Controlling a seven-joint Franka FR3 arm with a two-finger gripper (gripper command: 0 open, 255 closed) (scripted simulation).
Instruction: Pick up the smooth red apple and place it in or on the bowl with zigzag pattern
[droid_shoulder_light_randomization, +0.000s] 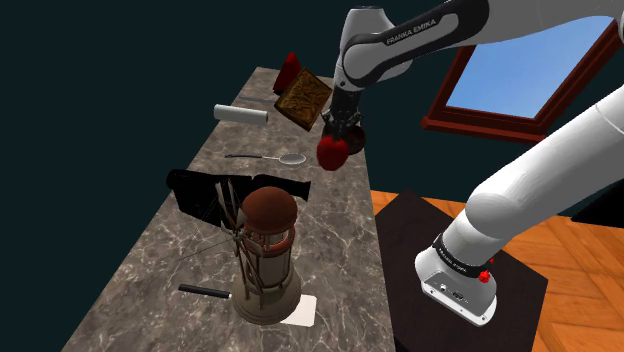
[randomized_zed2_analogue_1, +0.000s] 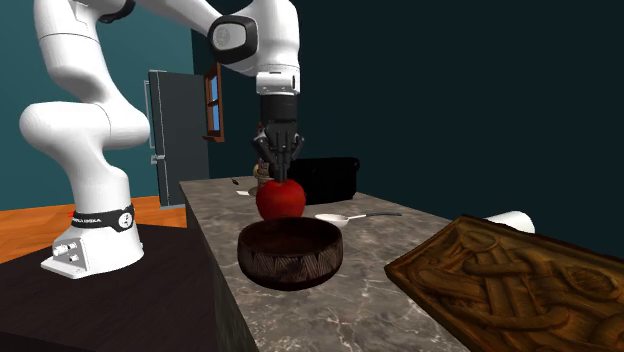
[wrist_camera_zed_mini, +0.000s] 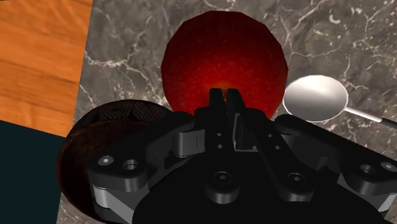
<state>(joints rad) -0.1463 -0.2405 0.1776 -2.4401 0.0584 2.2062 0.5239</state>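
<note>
The bowl, round and of dark wood with a zigzag band cut into its outer wall, is set near the edge of the grey, white-veined marble counter; its hollow is seen as bare dark wood. The apple, smooth, glossy and red, is found just beside the bowl's rim and outside it; whether it is lifted off the counter cannot be told. It is clasped at its top by the black gripper, whose fingers are drawn close together there. A shiny metal spoon is laid near the apple, and a carved wooden board is seen near the bowl.
</note>
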